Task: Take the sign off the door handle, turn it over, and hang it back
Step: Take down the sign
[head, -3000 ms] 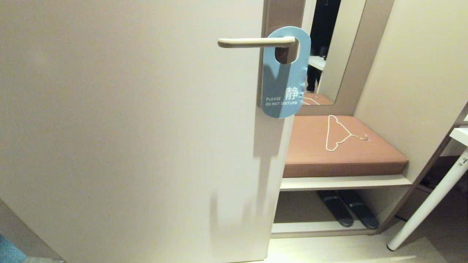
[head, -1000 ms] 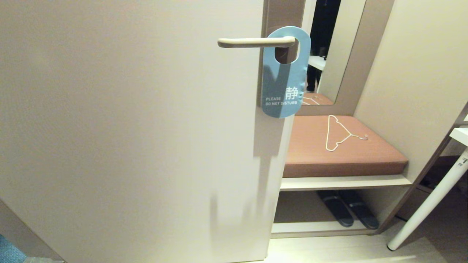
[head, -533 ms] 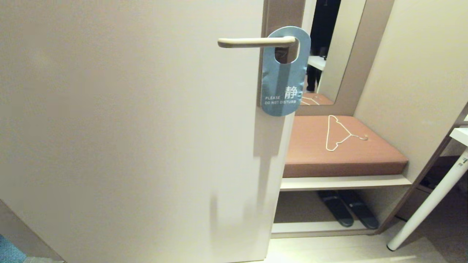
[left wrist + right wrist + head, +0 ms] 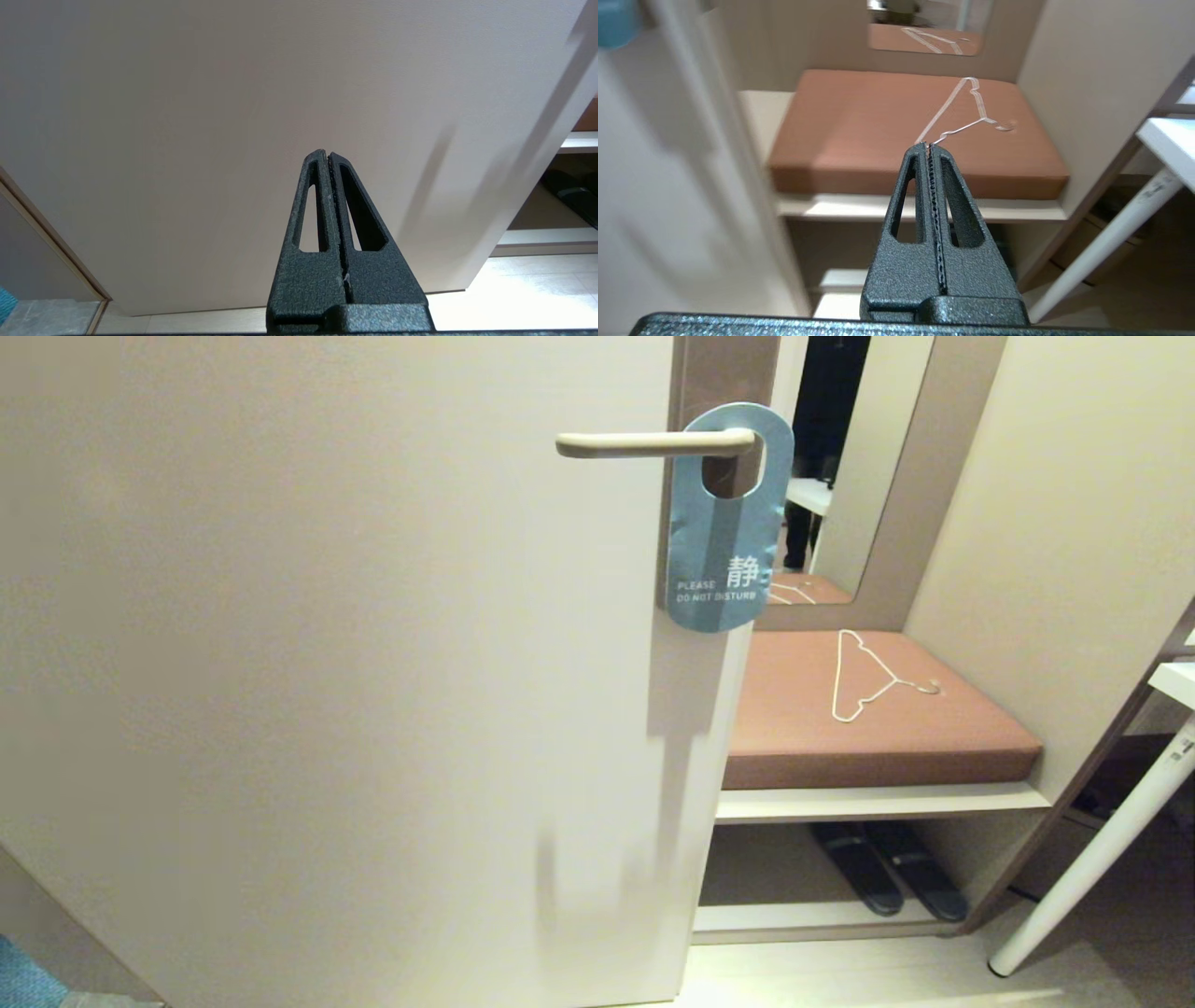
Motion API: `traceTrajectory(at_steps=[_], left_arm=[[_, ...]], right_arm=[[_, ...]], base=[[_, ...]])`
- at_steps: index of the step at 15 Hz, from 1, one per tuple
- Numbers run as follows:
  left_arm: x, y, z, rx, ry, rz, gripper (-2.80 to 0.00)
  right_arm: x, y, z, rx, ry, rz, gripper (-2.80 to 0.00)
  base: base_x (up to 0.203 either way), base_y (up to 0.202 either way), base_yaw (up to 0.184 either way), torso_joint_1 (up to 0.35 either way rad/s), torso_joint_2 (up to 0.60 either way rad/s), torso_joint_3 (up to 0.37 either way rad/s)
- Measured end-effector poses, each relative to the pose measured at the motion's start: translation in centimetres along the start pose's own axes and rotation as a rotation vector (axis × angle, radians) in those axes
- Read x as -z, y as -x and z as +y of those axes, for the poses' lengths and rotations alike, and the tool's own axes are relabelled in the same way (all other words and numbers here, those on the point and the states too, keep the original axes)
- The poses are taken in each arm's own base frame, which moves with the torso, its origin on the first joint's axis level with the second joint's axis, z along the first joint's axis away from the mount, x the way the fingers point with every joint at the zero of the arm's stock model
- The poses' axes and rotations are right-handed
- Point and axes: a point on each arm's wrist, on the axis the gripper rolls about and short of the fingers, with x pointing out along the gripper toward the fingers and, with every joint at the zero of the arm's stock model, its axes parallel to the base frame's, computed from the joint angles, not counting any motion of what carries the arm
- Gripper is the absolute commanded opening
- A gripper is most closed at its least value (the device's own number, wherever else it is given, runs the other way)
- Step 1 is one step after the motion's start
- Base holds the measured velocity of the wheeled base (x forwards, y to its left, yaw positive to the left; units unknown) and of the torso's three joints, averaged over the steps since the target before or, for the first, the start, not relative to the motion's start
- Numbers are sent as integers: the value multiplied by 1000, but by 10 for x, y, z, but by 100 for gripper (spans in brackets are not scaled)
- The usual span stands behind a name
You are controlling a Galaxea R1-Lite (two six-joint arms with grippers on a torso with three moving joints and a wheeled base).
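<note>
The sign (image 4: pixel 719 551), light blue face out with "PLEASE DO NOT DISTURB", hangs by its big hole from the door handle (image 4: pixel 644 445), a cream lever on a brownish plate. Neither gripper shows in the head view. My right gripper (image 4: pixel 929 146) is shut and empty, low down and well below the sign (image 4: pixel 614 21), which is a blue blur at that view's corner. It faces the cushioned bench beside the door. My left gripper (image 4: pixel 328 154) is shut and empty, parked low in front of the plain door panel.
The cream door (image 4: pixel 327 663) fills the left. Right of it is a brown cushion (image 4: pixel 934 737) with a white wire hanger (image 4: pixel 864 677), dark slippers (image 4: pixel 887 877) on the shelf below, a mirror (image 4: pixel 840 476) behind, and a white table leg (image 4: pixel 1092 868) at far right.
The sign has stirred slightly on the handle and its face looks more shaded. Nothing else in the head view has moved.
</note>
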Motion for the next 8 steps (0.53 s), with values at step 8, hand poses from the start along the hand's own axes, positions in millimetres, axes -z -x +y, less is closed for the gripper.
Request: traceTrajectory(at_steps=[8], left_arm=[[0,0,0,0,0,0,-280]], right_arm=[[-19,-104,-12,-47,2,72,-280]], base=[[0,0,0,0,0,0]])
